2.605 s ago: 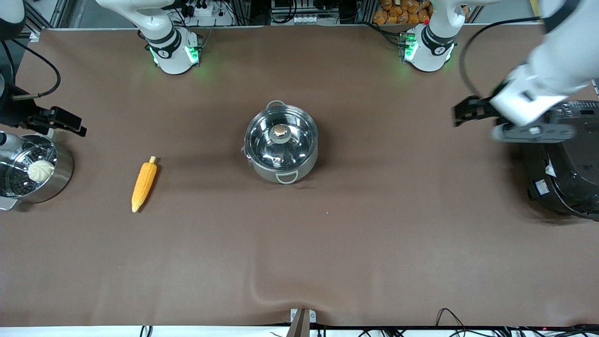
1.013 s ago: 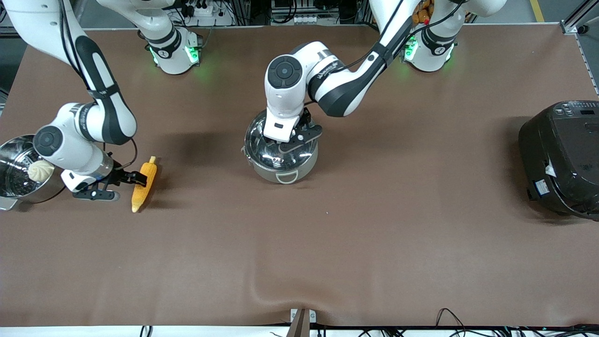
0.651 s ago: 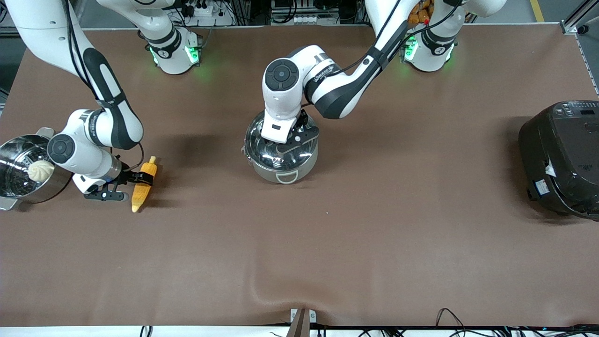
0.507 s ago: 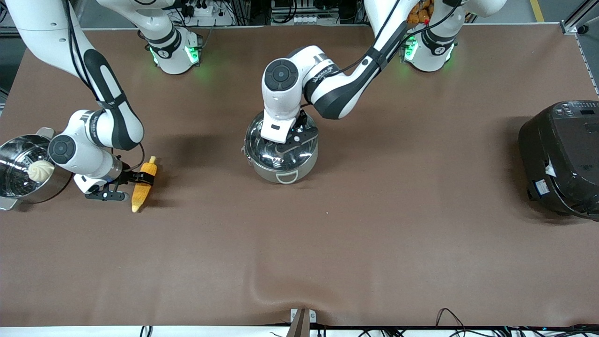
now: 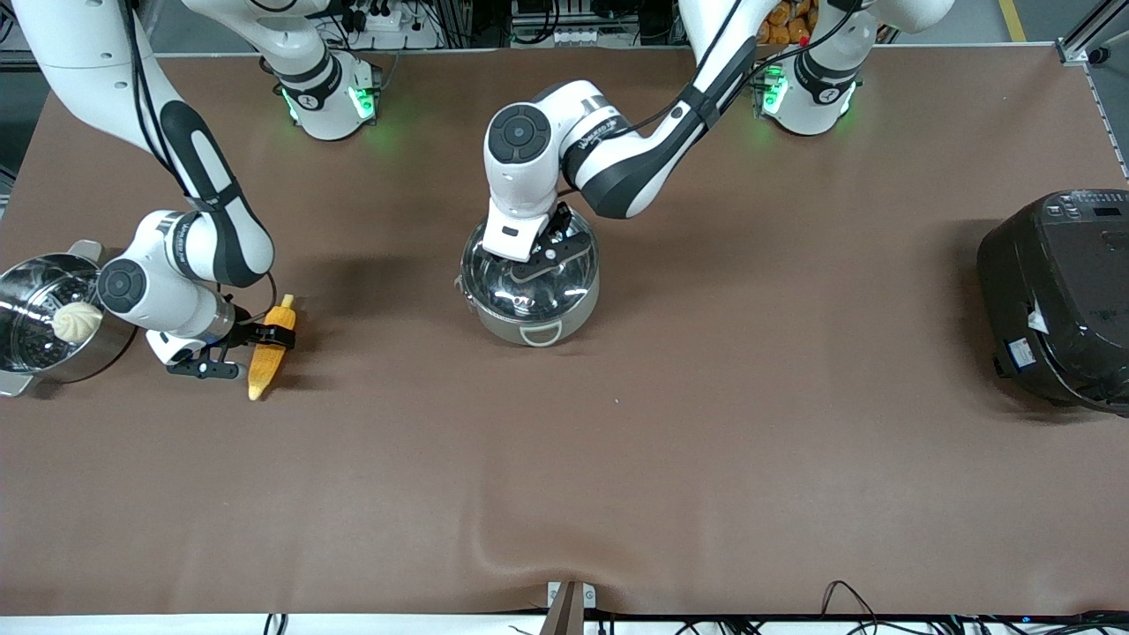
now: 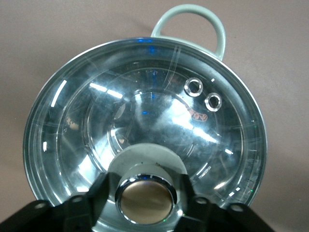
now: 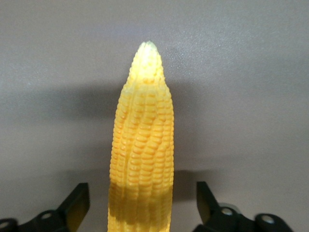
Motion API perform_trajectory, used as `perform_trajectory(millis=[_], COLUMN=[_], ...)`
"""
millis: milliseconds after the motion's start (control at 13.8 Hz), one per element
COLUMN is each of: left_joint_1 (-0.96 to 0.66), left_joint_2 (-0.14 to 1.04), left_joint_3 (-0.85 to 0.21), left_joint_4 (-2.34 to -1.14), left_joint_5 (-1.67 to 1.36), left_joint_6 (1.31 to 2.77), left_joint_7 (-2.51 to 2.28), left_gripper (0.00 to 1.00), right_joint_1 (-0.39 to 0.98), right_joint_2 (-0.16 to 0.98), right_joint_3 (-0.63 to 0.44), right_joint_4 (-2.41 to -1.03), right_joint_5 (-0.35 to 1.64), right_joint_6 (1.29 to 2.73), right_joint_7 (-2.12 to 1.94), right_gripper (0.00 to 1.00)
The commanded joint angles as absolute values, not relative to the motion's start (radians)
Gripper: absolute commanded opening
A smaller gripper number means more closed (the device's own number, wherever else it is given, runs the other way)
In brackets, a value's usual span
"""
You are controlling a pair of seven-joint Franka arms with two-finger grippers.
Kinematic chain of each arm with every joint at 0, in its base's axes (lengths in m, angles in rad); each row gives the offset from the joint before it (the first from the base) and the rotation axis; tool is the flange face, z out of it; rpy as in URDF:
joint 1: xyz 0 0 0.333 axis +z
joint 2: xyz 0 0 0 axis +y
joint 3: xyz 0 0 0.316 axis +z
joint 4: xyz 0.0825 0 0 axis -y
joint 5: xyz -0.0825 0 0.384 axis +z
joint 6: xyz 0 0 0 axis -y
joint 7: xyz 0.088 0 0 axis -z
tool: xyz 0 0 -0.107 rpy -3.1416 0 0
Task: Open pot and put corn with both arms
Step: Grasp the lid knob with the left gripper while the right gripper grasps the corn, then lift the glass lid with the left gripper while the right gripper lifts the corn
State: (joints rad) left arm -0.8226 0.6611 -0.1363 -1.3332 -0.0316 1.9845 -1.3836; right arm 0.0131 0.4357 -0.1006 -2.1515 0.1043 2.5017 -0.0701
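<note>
The left gripper (image 6: 147,203) clasps the metallic knob of the shiny round steel pot (image 5: 530,280): lift straight. Beside that pot, the right gripper (image 7: 142,205), fingers wide, straddles the yellow corn cob (image 5: 270,348) on the bench: close centred.

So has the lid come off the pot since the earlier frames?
No, not yet: the lid, its knob between the left hand's fingers, still sits on the pot.
</note>
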Motion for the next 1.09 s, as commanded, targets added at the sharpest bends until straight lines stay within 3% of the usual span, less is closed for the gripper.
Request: perform_trajectory(millis=[0,145,289,362,651,1013], left_joint_1=[-0.833,-0.834,-0.833,-0.828,-0.755,-0.579], left_joint_2=[0.672,0.664,0.651,0.625,0.491,0.367], left_joint_3=[-0.129,-0.129,-0.127,-0.127,-0.130,-0.132], left_joint_4=[-1.313,-1.313,-1.312,-1.312,-1.331,-1.360], left_joint_5=[0.003,0.005,0.005,0.005,0.014,0.017], left_joint_6=[1.973,1.965,1.913,1.883,1.820,1.680], left_joint_7=[-1.404,-1.404,-1.402,-1.401,-1.385,-1.203], left_gripper=[0.33,0.13,0.00,0.00,0.00,0.00], right_joint_1=[0.008,0.012,0.012,0.012,0.017,0.044], right_joint_2=[0.448,0.454,0.453,0.451,0.428,0.345], right_joint_3=[-0.094,-0.094,-0.094,-0.094,-0.091,-0.090], right_joint_4=[-2.154,-2.154,-2.152,-2.151,-2.109,-1.912], right_joint_5=[0.143,0.173,0.178,0.184,0.187,0.187], right_joint_6=[2.503,2.499,2.479,2.476,2.381,2.032], right_joint_7=[-0.092,-0.092,-0.091,-0.089,-0.080,-0.068], right_gripper=[0.75,0.53,0.35,0.28,0.23,0.30])
